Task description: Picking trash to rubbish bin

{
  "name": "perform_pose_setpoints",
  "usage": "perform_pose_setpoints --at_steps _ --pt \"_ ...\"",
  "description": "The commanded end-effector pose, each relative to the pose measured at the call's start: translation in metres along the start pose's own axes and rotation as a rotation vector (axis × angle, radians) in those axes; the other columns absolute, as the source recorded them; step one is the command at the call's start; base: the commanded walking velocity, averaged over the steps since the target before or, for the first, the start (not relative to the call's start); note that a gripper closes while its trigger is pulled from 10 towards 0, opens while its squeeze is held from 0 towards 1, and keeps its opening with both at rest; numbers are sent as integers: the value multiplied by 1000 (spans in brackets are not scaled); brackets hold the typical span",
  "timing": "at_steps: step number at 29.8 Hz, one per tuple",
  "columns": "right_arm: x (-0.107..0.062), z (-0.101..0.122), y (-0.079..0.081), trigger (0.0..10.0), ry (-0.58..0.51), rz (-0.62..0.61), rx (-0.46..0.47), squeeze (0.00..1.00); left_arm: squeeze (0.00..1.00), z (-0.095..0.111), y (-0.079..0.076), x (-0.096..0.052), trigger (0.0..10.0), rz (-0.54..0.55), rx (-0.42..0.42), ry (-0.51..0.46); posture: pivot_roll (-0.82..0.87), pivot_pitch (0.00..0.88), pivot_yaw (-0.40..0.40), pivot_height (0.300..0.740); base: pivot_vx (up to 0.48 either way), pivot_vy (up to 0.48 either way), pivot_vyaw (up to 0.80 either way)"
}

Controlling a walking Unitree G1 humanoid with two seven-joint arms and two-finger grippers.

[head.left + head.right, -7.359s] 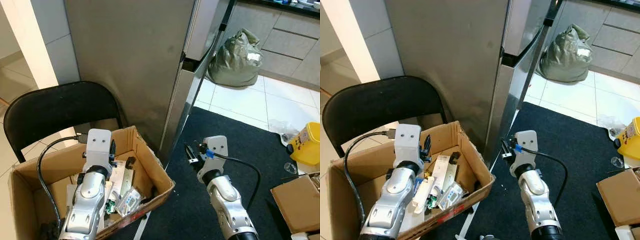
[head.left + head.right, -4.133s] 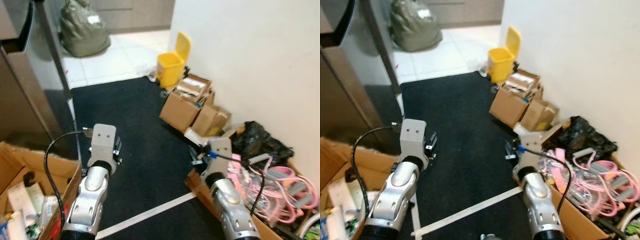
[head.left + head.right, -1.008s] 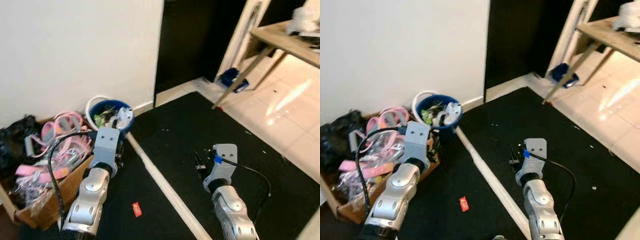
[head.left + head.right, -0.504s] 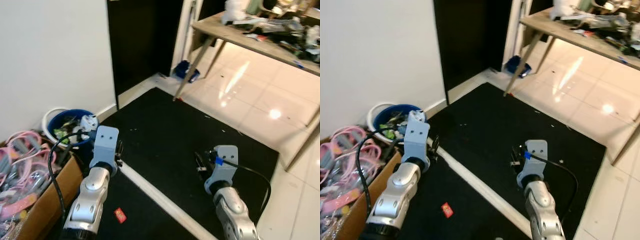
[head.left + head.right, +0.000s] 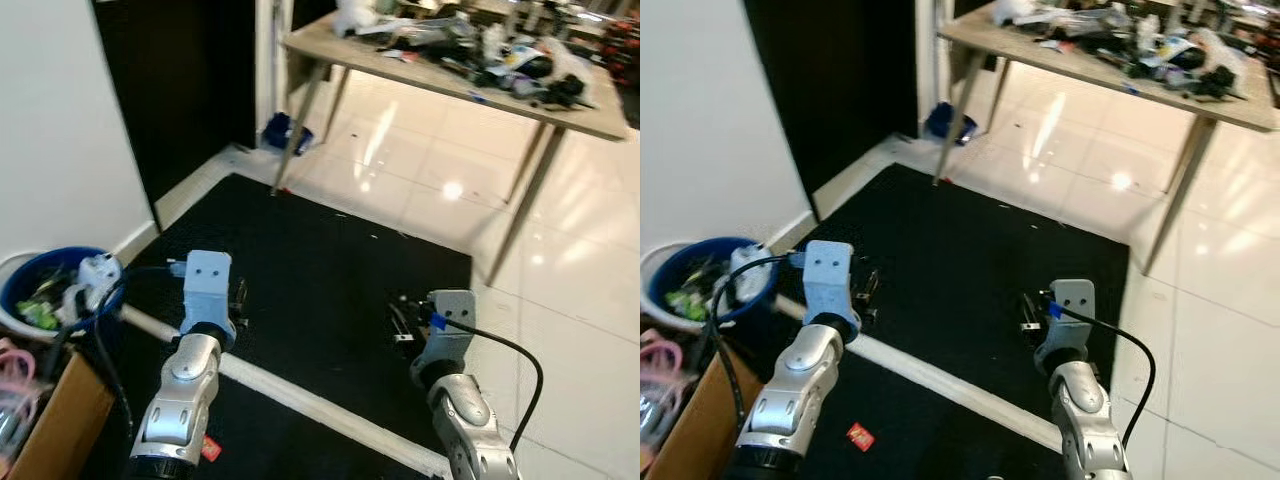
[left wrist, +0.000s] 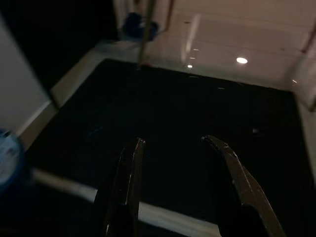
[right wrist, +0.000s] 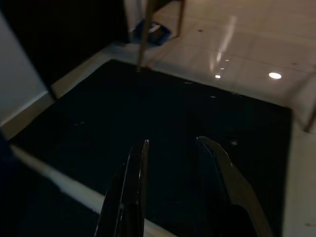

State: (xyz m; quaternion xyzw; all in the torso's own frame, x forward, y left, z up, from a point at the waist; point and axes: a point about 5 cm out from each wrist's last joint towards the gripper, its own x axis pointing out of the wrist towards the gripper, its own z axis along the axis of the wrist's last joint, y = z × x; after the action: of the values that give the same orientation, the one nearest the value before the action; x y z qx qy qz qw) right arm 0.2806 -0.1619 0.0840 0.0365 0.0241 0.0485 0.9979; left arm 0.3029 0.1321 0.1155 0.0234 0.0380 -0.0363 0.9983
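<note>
A small red wrapper (image 5: 859, 436) lies on the black mat (image 5: 330, 270), near my left arm. The blue bin (image 5: 40, 290), full of mixed trash, stands at the left against the white wall. My left gripper (image 5: 238, 297) hangs open over the mat, a little right of the bin; in the left wrist view its fingers (image 6: 129, 182) are spread with nothing between them. My right gripper (image 5: 398, 322) is held over the mat's right part, also open and empty, its fingers (image 7: 136, 182) apart above dark mat.
A white strip (image 5: 300, 400) crosses the mat. A cardboard box (image 5: 50, 430) of pink items sits at the lower left. A cluttered wooden table (image 5: 440, 70) stands on glossy white tiles (image 5: 560, 260), with a blue object (image 5: 280, 130) by its leg and a dark doorway behind.
The camera has swung further right: bin, box and red wrapper slid to the left, and the table and tiled floor came into view. Both grippers keep their open pose.
</note>
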Motion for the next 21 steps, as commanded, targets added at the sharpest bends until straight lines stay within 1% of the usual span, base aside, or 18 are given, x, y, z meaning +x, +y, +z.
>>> perform_pose_setpoints --at_steps 1,6,7,9,21 --pt "-3 -3 -4 10000 12 -14 -14 0 0 0 -6 -2 10000 -29 20 -11 -26 111 -54 740 0 0 0" --pt "-3 -1 -2 10000 -5 -6 -30 0 0 0 -8 -5 10000 -50 12 -16 -27 112 -55 740 0 0 0" --pt "-3 0 -1 10000 -9 -5 -34 0 0 0 -9 -6 10000 -63 -7 -14 -27 120 -57 740 0 0 0" --pt "-3 0 -1 10000 -10 -5 -36 0 0 0 -9 -6 10000 -64 -13 -15 -27 120 -57 740 0 0 0" --pt "-3 0 -1 10000 -9 2 -39 0 0 2 -10 -5 10000 -75 -22 -18 -28 123 -59 740 299 0 0"
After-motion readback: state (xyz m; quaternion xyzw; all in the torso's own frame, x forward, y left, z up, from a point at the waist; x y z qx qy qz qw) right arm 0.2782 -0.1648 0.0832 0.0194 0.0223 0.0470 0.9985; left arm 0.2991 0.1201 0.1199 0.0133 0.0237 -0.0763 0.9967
